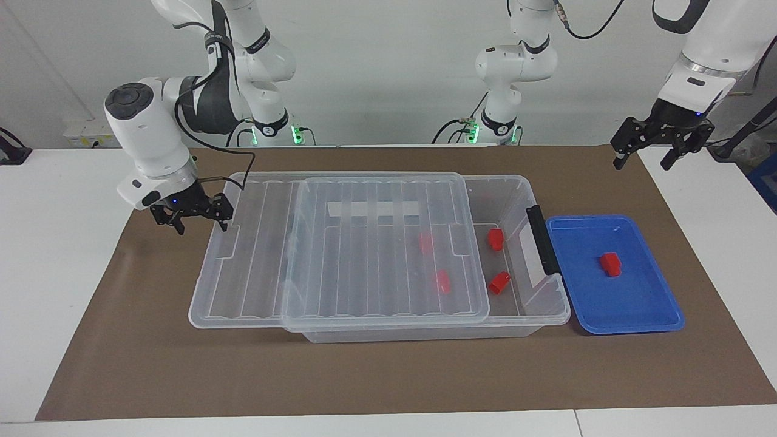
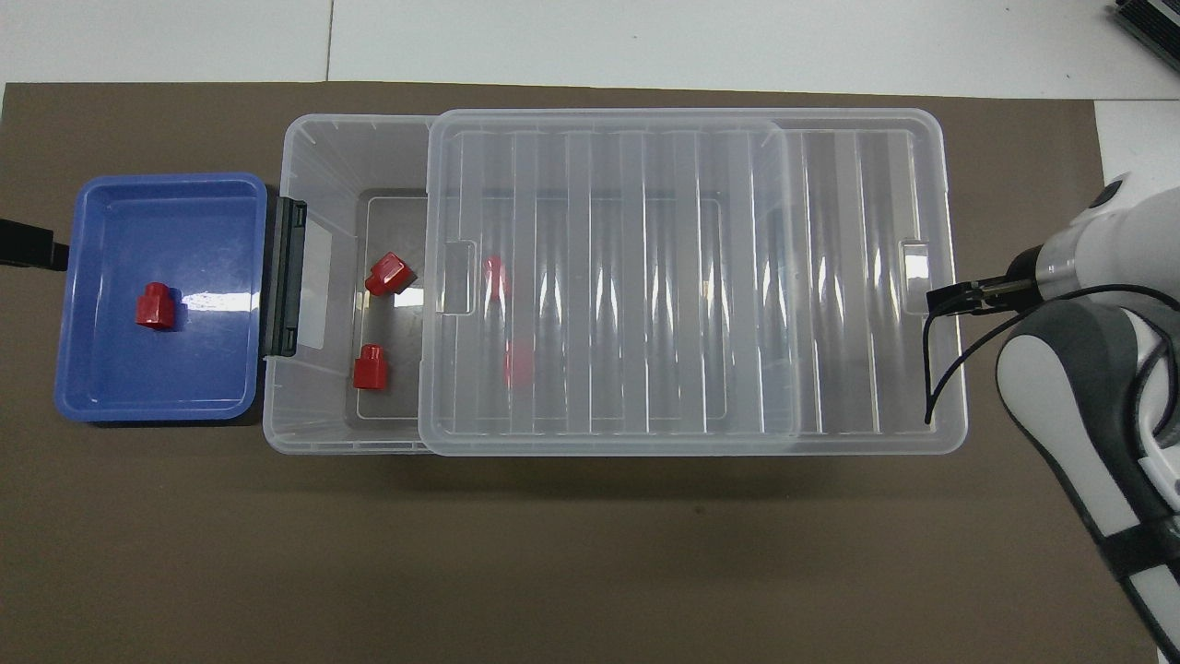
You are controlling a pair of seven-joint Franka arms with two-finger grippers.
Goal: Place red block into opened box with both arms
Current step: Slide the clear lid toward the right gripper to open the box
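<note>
One red block (image 1: 610, 264) (image 2: 155, 305) lies in the blue tray (image 1: 643, 315). The clear box (image 1: 519, 189) (image 2: 304, 138) is partly uncovered at its black-handle end. Its ribbed lid (image 1: 364, 243) (image 2: 691, 277) lies on it and overhangs toward the right arm's end of the table. Two red blocks (image 1: 496, 239) (image 1: 499, 282) show in the uncovered part, and two more show through the lid. My right gripper (image 1: 202, 226) (image 2: 949, 298) stands open at the lid's overhanging end, one finger against its rim. My left gripper (image 1: 641, 162) hangs open over the mat's corner, above the tray's end, and waits.
The blue tray (image 2: 111, 406) sits against the box's handle end, toward the left arm's end of the table. A brown mat (image 1: 388, 376) covers the table under everything. A black cable loops from the right wrist over the lid's end.
</note>
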